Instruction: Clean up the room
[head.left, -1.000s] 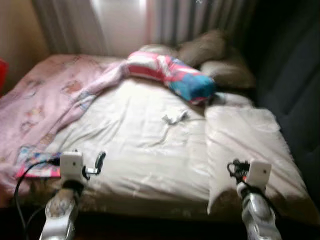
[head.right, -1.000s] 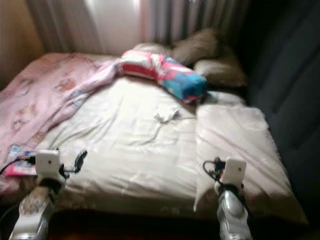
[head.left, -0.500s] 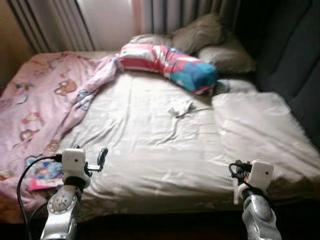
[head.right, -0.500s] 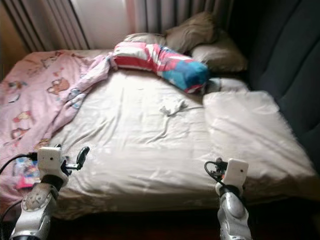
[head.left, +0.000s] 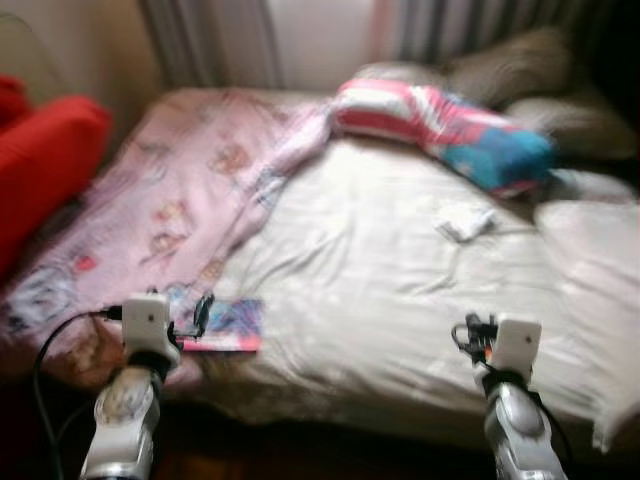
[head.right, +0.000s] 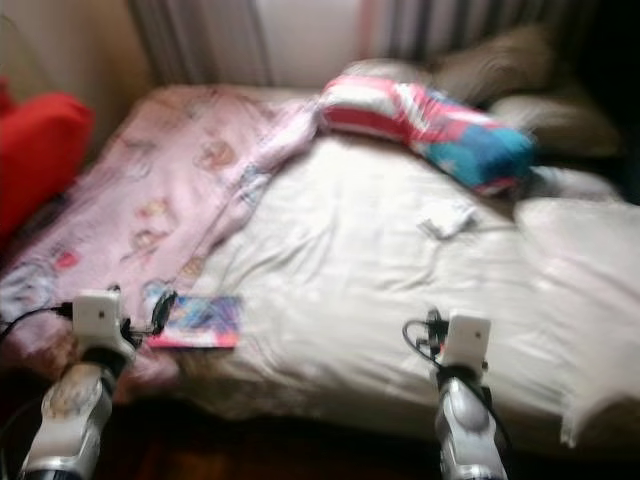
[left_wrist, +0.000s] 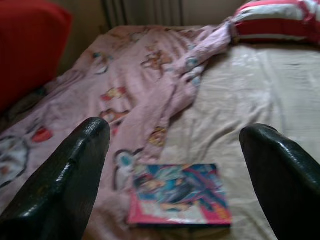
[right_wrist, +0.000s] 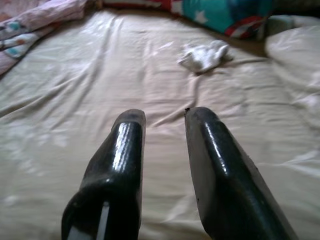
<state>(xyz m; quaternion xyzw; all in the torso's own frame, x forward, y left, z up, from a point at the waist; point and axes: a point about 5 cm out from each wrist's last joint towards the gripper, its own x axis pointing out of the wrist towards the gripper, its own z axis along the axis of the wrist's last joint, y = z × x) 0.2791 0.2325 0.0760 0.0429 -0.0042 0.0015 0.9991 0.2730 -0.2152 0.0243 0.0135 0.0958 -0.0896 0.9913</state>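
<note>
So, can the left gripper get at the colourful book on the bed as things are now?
Probably yes. The left gripper is open and points at the book, which lies flat near the bed's edge with nothing between them.
</note>
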